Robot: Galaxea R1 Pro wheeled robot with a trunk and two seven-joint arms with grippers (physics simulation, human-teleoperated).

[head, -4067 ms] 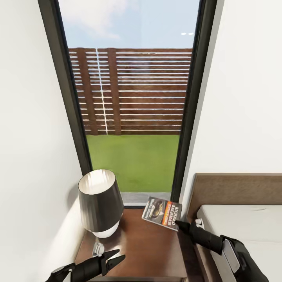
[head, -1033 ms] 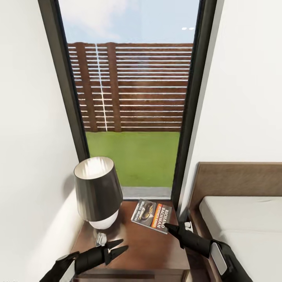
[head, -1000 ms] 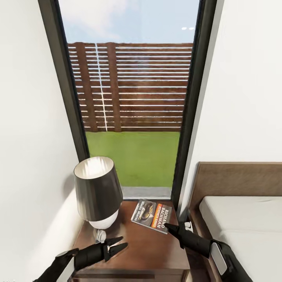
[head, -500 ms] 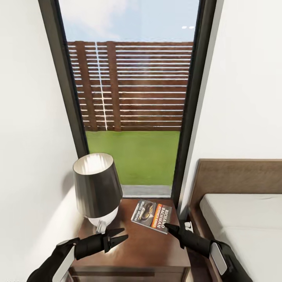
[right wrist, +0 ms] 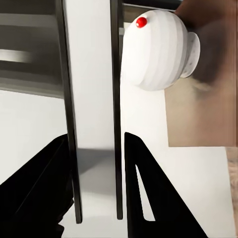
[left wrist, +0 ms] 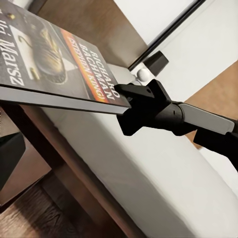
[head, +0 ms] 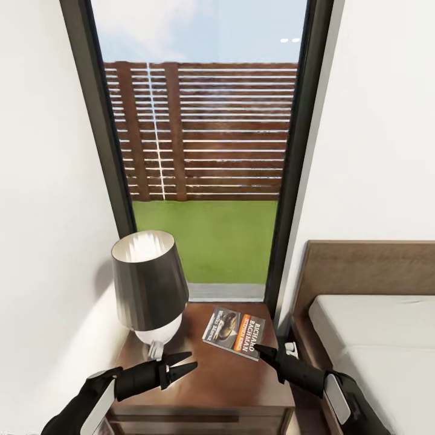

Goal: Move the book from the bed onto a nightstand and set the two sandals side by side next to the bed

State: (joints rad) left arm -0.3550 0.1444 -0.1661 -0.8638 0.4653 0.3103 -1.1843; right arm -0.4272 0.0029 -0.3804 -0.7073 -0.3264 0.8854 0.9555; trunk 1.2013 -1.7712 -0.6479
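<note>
The book [head: 234, 331] lies flat at the top of the dark brown nightstand [head: 211, 386], near its back right corner; I cannot tell whether it rests there. My right gripper [head: 258, 349] is shut on the book's near corner. The left wrist view shows its black fingers [left wrist: 141, 101] clamped on the book [left wrist: 54, 54]. The right wrist view has the book [right wrist: 94, 74] edge-on between the fingers of that gripper [right wrist: 95, 141]. My left gripper [head: 188, 361] hovers open over the nightstand's front left, apart from the book. The bed [head: 374, 326] lies to the right. The sandals are out of view.
A dark-shaded lamp [head: 147, 281] with a white base [right wrist: 156, 49] stands on the nightstand's left half, close to my left gripper. Behind is a tall dark-framed window [head: 205, 151] onto grass and a fence. White walls close in left and right.
The whole picture has shifted as the camera moved. Against the nightstand, the book and my right gripper have barely moved in the last second. My left arm has come up slightly.
</note>
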